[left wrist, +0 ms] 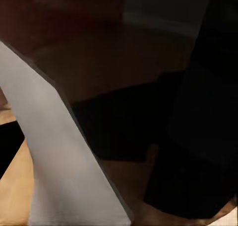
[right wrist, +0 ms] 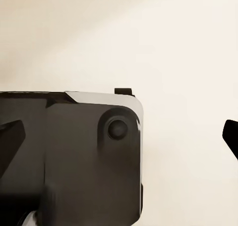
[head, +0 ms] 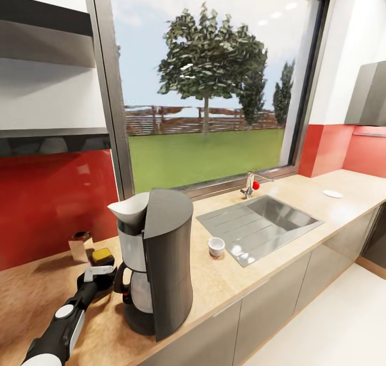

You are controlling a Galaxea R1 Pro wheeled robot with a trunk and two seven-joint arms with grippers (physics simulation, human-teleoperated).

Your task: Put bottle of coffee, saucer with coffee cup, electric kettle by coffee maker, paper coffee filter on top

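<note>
- Left gripper (head: 102,273) sits low on the worktop (head: 225,280), just left of the coffee maker (head: 161,264); I cannot tell how its jaws stand.
- Coffee maker stands upright, long axis vertical, the paper filter (head: 130,207) on top opening upward.
- Coffee cup (head: 216,246) stands right of it, near the sink (head: 262,224); the saucer (head: 333,194) lies far right, so fetch that first.
- Right jaws: cannot tell.

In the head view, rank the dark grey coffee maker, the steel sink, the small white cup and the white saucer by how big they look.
1. Dark grey coffee maker, though nearness to the camera inflates it.
2. Steel sink.
3. Small white cup and white saucer: too alike to rank, and the saucer sits much farther away.
</note>
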